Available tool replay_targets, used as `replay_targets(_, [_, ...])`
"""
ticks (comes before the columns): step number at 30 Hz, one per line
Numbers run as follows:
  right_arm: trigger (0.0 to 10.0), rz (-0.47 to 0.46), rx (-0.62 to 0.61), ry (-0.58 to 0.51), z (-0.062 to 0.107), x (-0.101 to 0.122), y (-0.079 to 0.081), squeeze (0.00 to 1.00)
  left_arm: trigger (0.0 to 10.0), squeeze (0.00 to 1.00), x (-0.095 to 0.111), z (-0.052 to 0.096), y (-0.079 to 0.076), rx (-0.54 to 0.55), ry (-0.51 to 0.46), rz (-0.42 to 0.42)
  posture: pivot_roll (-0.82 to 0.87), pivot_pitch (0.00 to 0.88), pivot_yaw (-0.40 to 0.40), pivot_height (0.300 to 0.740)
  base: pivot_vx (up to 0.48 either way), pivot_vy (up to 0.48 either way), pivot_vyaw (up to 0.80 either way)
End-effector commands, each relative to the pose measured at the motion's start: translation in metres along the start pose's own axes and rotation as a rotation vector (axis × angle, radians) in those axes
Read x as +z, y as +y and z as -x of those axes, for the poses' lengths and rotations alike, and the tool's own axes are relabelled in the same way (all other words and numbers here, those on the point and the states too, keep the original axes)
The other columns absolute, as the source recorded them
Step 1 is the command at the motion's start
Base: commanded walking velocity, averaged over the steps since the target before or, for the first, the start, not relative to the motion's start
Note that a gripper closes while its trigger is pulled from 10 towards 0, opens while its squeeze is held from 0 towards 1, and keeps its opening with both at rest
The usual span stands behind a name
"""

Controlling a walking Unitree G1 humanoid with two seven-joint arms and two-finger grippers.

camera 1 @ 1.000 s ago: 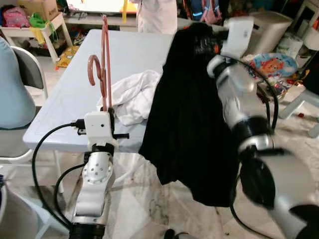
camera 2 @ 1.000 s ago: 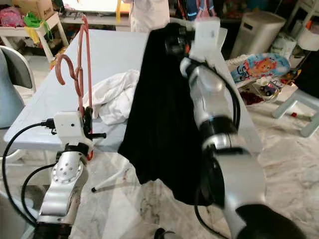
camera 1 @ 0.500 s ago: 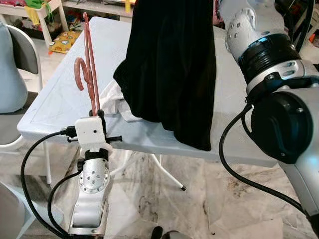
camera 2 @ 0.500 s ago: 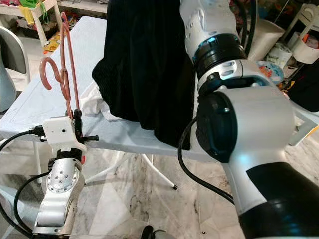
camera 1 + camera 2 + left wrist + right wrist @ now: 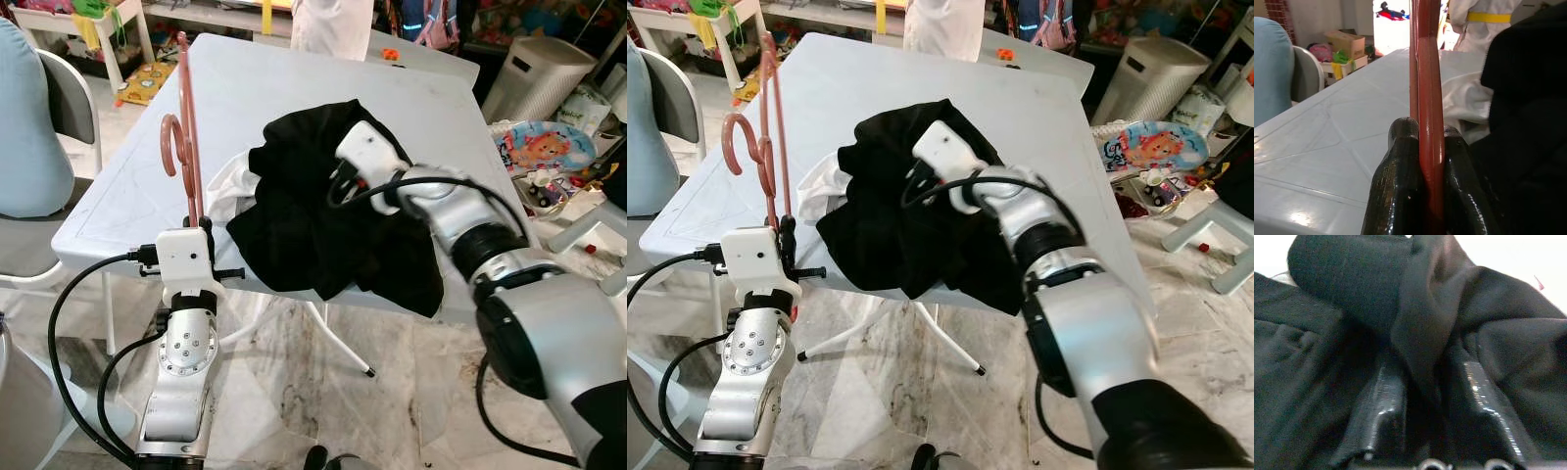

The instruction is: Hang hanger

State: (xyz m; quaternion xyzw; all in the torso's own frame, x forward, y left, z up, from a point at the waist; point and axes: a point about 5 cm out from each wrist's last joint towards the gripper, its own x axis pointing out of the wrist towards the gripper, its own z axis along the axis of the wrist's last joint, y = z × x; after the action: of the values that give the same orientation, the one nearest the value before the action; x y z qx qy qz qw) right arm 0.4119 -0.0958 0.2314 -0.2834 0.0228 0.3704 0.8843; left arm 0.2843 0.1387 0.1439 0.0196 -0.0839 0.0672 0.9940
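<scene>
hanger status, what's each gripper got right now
Left gripper shut on the pink hanger, upright beside the table. Right gripper pinching the black garment, heaped on a white cloth.

Two silver arms with drilled round joint housings, black elbow collars, white box-shaped wrist camera modules and looping black cables, each ending in a pincer, left pincer [image 5: 1420,183] and right pincer [image 5: 1422,418], of glossy black fingers.

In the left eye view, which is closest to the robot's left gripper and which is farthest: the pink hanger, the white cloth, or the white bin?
1. pink hanger: clamped in the left gripper, standing upright.
2. white cloth: on the table just right of the hanger, partly under the black garment.
3. white bin: on the floor past the table's far right corner.
</scene>
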Motion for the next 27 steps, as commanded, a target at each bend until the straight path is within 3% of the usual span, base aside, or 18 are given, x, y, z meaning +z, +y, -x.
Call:
replay_targets(1, [10.0, -0.006, -0.056, -0.058, 0.005, 0.008, -0.01, 1.0, 10.0, 0.0, -0.002, 0.0, -0.007, -0.039, 0.019, 0.002, 0.12, 0.091, -0.11, 0.74, 0.0, 0.0, 0.0])
replay_targets(3, [10.0, -0.053, -0.129, -0.123, 0.009, 0.014, -0.019, 1.0, 10.0, 0.0, -0.002, -0.001, -0.006, -0.041, 0.019, -0.003, 0.13, 0.09, -0.104, 0.74, 0.0, 0.0, 0.0])
replay_targets(8, [10.0, -0.16, -0.175, -0.236, 0.02, 0.008, -0.026, 1.0, 10.0, 0.0, -0.004, -0.002, -0.001, -0.047, 0.026, -0.011, 0.13, 0.086, -0.089, 0.74, 0.0, 0.0, 0.0])
replay_targets(10, [10.0, -0.218, -0.155, -0.252, 0.026, -0.003, -0.027, 1.0, 10.0, 0.0, -0.003, -0.003, 0.0, -0.051, 0.023, -0.017, 0.13, 0.084, -0.08, 0.74, 0.0, 0.0, 0.0])
replay_targets(16, [10.0, -0.248, -0.095, -0.276, 0.039, -0.017, -0.027, 1.0, 10.0, 0.0, -0.002, -0.005, 0.001, -0.058, 0.019, -0.024, 0.13, 0.08, -0.068, 0.74, 0.0, 0.0, 0.0])
replay_targets(17, [10.0, -0.252, 0.001, -0.304, 0.049, -0.026, -0.024, 1.0, 10.0, 0.0, -0.002, -0.006, 0.001, -0.065, 0.021, -0.026, 0.12, 0.078, -0.061, 0.74, 0.0, 0.0, 0.0])
replay_targets(19, [10.0, -0.255, 0.043, -0.314, 0.054, -0.029, -0.021, 1.0, 10.0, 0.0, -0.002, -0.006, 0.001, -0.069, 0.022, -0.026, 0.12, 0.077, -0.057, 0.74, 0.0, 0.0, 0.0])
replay_targets(22, [10.0, -0.302, 0.141, -0.265, 0.069, -0.052, -0.015, 1.0, 10.0, 0.0, -0.002, -0.006, -0.004, -0.092, 0.023, -0.022, 0.11, 0.074, -0.048, 0.74, 0.0, 0.0, 0.0])
replay_targets(26, [10.0, -0.328, 0.179, -0.221, 0.074, -0.063, -0.01, 1.0, 10.0, 0.0, -0.001, -0.008, -0.006, -0.102, 0.02, -0.021, 0.11, 0.072, -0.044, 0.74, 0.0, 0.0, 0.0])
replay_targets(27, [10.0, -0.33, 0.187, -0.168, 0.074, -0.072, -0.004, 1.0, 10.0, 0.0, 0.0, -0.009, -0.005, -0.103, 0.017, -0.021, 0.11, 0.072, -0.044, 0.74, 0.0, 0.0, 0.0])
